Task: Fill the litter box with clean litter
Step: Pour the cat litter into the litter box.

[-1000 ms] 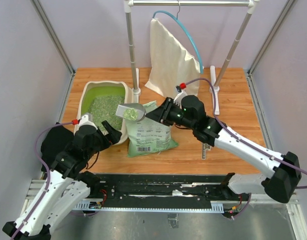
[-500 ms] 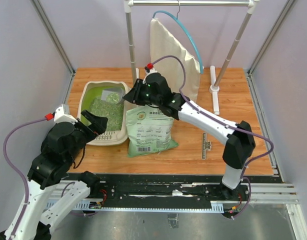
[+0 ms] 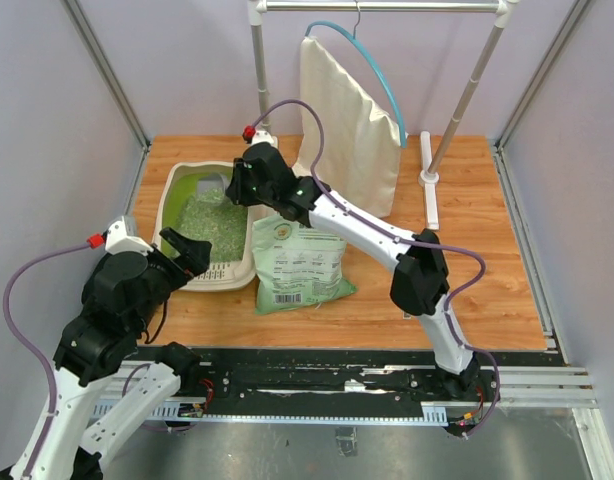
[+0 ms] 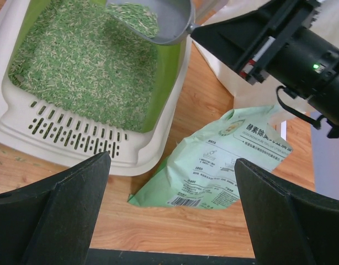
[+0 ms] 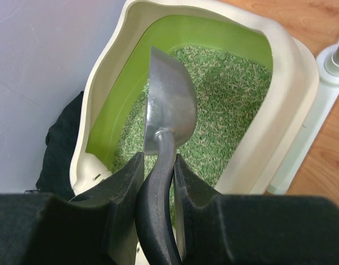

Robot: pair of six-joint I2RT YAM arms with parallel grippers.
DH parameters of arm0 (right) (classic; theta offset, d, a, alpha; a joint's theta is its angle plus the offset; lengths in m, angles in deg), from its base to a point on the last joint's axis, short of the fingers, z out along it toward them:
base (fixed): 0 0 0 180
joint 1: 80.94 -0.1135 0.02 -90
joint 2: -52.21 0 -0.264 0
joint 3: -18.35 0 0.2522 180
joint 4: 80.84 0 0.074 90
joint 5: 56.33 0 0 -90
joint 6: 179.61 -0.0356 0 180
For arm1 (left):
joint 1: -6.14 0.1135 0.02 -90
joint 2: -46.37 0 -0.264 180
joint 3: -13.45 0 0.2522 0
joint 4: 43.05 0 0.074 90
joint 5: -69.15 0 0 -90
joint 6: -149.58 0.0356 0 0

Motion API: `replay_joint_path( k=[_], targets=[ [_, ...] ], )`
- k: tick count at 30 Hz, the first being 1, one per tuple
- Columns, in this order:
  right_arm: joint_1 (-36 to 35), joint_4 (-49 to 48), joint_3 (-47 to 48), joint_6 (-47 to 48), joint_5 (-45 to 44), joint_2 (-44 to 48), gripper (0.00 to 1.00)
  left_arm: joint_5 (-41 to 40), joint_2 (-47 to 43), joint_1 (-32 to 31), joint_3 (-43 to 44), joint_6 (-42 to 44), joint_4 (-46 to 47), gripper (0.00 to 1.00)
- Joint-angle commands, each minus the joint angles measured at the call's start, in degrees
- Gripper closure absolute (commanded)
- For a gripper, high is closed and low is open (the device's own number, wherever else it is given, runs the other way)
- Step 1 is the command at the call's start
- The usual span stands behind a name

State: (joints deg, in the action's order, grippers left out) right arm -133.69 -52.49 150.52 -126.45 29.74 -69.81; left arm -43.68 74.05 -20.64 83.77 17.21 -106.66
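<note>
Your right arm has swung left since a second ago, carrying the scoop (image 4: 158, 22) from above the bag (image 3: 297, 265) to above the box's far end. The box (image 3: 172, 190) sits on the left side of the table (image 3: 467, 250), its right wall just beside the bag's left edge. Litter (image 4: 86, 61) covers most of its green floor, thinner toward the far end. The scoop hangs over the far right corner with a heap of granules in its bowl; from the right wrist it looks rolled partly on edge, though you cannot tell whether anything is spilling. Your right gripper (image 5: 155, 165) is clamped on the scoop's dark handle, one finger on each side. Your left gripper (image 3: 187, 250) hovers over the box's slotted near end, jaws spread wide and touching nothing. Behind the bag, a cream cloth (image 3: 342, 110) hangs from the rack (image 3: 262, 90).
</note>
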Motion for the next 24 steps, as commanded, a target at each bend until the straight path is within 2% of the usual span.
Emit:
replay_joint_path(
  k=[1, 6, 10, 14, 19, 24],
  targets=[
    [-0.91, 1.53, 9.64, 6.17, -3.96, -5.54, 0.99, -2.04, -1.19, 0.33, 0.26, 0.80, 0.92, 0.00],
    [-1.17, 1.80, 19.30, 10.74, -7.13, -12.44, 0.99, -2.15, -1.38, 0.33, 0.18, 0.85, 0.92, 0.00],
    [-1.11, 0.07, 22.95, 14.45, -10.81, -15.61, 0.99, -1.55, -1.23, 0.33, 0.04, 0.75, 1.15, 0.00],
    [-1.15, -0.96, 21.69, 18.20, -13.71, -15.30, 0.99, -1.61, -1.48, 0.33, -0.08, 0.62, 1.02, 0.00],
    [-1.82, -2.32, 15.43, 21.25, -14.38, -11.01, 0.99, -1.70, -1.75, 0.33, -0.52, 0.54, 1.27, 0.00],
    [-4.51, -1.79, 13.20, 30.18, -17.78, -8.43, 0.99, -0.99, -1.67, 0.33, -0.67, 0.14, 1.71, 0.00]
  ],
)
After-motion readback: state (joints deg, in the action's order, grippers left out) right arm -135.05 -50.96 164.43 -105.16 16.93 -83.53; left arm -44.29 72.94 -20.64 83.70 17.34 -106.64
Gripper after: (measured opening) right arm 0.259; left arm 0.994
